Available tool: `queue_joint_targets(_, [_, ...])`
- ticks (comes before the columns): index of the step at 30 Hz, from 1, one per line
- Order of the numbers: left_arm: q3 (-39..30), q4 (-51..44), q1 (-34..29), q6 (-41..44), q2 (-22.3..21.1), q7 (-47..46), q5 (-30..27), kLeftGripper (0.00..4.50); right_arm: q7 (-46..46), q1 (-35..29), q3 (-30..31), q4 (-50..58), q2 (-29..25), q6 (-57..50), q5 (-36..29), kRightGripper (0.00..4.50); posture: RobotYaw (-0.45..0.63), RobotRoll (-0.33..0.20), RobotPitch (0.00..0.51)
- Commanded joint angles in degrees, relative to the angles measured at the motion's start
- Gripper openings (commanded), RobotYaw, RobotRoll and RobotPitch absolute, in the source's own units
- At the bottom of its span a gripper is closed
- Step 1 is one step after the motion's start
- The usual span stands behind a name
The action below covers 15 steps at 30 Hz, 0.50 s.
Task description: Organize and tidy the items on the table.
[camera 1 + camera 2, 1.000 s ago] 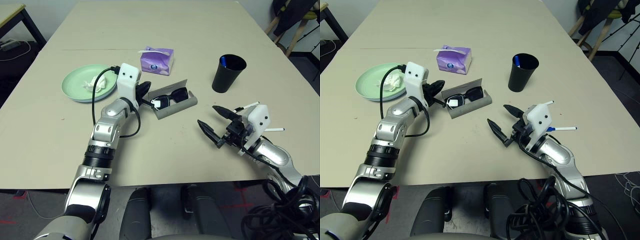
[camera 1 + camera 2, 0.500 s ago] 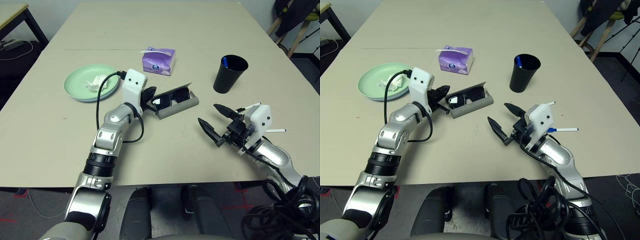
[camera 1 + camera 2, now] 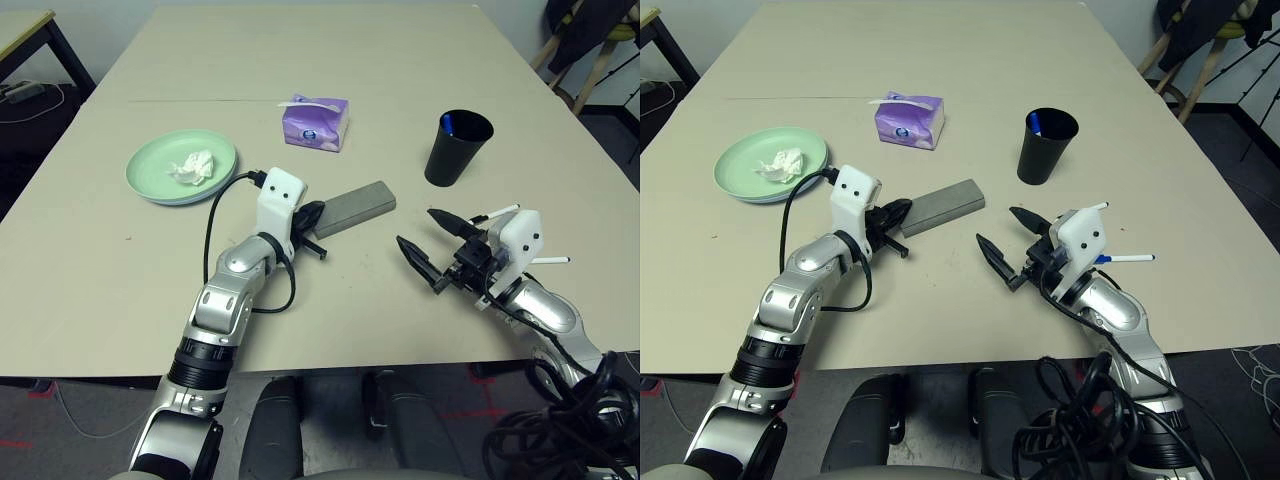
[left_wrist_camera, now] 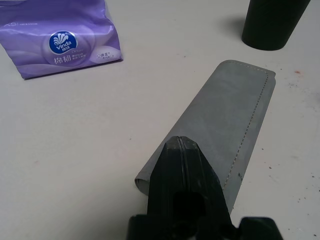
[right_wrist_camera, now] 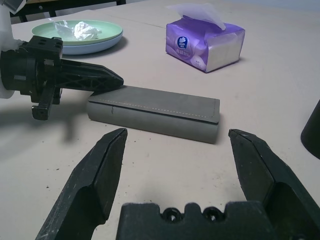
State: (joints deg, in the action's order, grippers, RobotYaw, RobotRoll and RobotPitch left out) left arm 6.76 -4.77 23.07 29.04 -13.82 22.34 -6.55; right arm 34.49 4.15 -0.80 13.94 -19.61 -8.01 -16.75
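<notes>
Silver forearms (image 3: 218, 304) with black ribbed bands (image 3: 198, 365), white wrist housings (image 3: 853, 197) dotted with dark screws, black tapered fingers (image 5: 102, 172), loose black cables (image 3: 209, 232), a dark cable bundle (image 3: 1070, 415) were visible.

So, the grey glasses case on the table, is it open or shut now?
Shut. The lid of the case lies flat over it, and the left claw's closed tips rest at one end.

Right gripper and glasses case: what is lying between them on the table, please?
Nothing; in the right wrist view, bare tabletop separates the open right gripper from the grey glasses case.
</notes>
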Motion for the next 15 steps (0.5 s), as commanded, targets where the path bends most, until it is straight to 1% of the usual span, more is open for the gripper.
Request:
queue_joint_targets(1, [0.34, 1.31, -0.41, 1.5, -0.49, 0.35, 0.31, 0.02, -0.16, 0.12, -0.34, -0.56, -0.24, 0.36, -0.2, 4.5, -0.02, 0.0, 0.156])
queue_joint_targets(3, [-1.25, 0.71, 0.93, 1.78, -1.0, 1.21, -1.16, 0.02, -0.12, 0.21, -0.27, -0.64, -0.23, 0.27, -0.21, 4.5, -0.02, 0.0, 0.156])
queue_joint_targets(5, [-3.78, -1.11, 2.21, 3.36, -0.98, 2.42, -4.41, 0.02, -0.06, 0.26, -0.18, -0.74, -0.27, 0.21, -0.19, 4.5, -0.01, 0.0, 0.158])
queue_joint_targets(7, [-5.67, -2.47, 3.24, 5.62, -0.92, 2.98, -6.89, 0.39, -0.02, 0.34, -0.14, -0.86, -0.27, 0.16, -0.2, 4.5, -0.01, 0.0, 0.158])
queue_joint_targets(9, [-8.57, -5.48, 4.3, 7.9, -1.35, 5.3, -11.86, 0.95, 0.18, 0.38, -0.09, -0.96, -0.39, 0.05, -0.25, 4.5, -0.01, 0.0, 0.158])
queue_joint_targets(10, [-9.42, -6.48, 4.61, 8.65, -1.64, 5.97, -13.37, 1.34, 0.25, 0.45, -0.05, -1.07, -0.41, 0.02, -0.25, 4.5, 0.0, 0.0, 0.157])
queue_joint_targets(14, [-11.81, -10.87, 4.27, 8.6, -3.71, 8.53, -17.69, 2.92, 0.8, 1.33, 0.09, -2.04, -0.76, -0.41, -0.26, 4.5, 0.01, 0.0, 0.154])
queue_joint_targets(15, [-12.28, -11.81, 3.8, 8.48, -4.35, 9.06, -18.57, 3.26, 1.02, 1.8, 0.08, -2.46, -0.9, -0.58, -0.33, 4.5, 0.01, 0.0, 0.154])
